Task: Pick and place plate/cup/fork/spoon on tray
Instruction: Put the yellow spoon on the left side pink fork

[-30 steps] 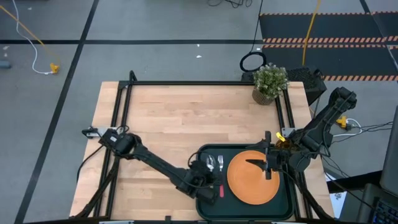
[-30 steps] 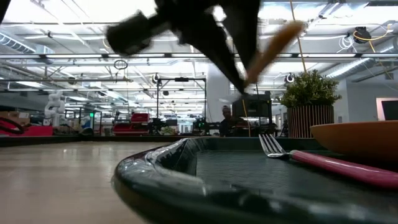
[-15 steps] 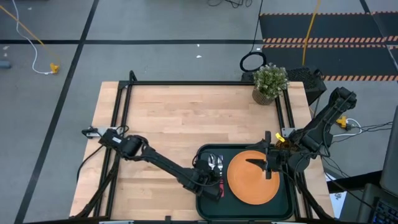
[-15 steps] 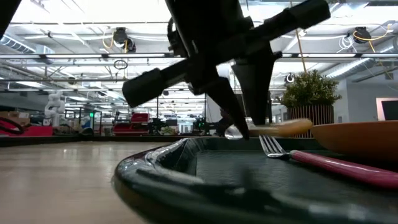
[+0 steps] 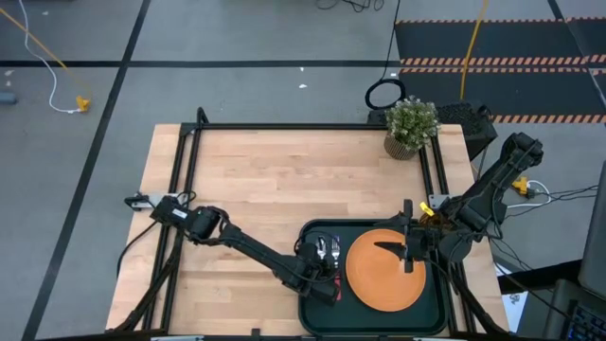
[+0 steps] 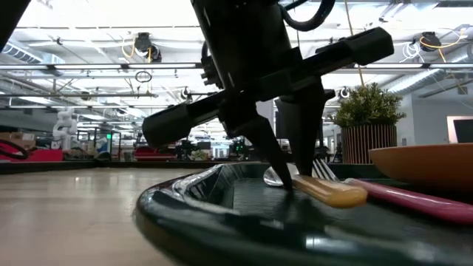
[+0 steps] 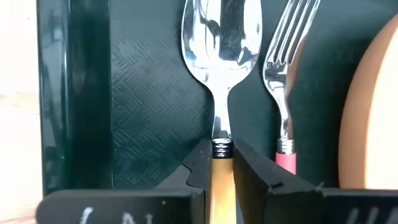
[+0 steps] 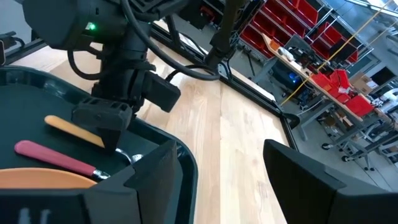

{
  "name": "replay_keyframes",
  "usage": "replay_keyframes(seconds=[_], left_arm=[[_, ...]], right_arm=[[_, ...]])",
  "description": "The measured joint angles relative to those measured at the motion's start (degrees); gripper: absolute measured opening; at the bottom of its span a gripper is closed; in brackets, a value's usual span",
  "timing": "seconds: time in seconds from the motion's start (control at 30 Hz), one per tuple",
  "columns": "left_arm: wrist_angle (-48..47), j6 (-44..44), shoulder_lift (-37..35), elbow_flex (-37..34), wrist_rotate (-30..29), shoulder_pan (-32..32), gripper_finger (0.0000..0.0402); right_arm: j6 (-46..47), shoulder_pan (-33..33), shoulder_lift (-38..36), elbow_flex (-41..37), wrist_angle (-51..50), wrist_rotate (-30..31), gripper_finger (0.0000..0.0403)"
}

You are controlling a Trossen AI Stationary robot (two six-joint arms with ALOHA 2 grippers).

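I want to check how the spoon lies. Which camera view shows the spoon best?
The left wrist view: the spoon fills it, beside the fork, handle between the left tool fingers. The low view shows its handle, the right wrist view its handle, the high view a small glint.

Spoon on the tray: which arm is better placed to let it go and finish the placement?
Left. The left gripper is shut on the spoon beside the fork; the right gripper hangs over the plate.

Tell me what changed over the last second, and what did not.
The left gripper lowered the spoon from tilted in the air onto the tray floor, beside the fork; its fingers still clamp the handle. The plate, fork and right gripper over the plate stayed put.
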Motion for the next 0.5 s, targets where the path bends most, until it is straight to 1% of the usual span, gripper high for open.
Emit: replay_keyframes(seconds=[0.33, 0.4, 0.5], left_arm=[[-0.24, 0.52, 0.0, 0.02, 0.17, 0.0, 0.0049], [-0.33, 0.55, 0.0, 0.01, 0.17, 0.0, 0.0062], [-0.37, 0.55, 0.0, 0.01, 0.2, 0.0, 0.0092]], right_arm=[[0.15, 0.01, 0.0, 0.0, -0.02, -0.02, 0.0235], [0.16, 0.01, 0.0, 0.0, -0.02, -0.02, 0.0235], [0.2, 0.0, 0.0, 0.0, -0.02, -0.02, 0.0235]])
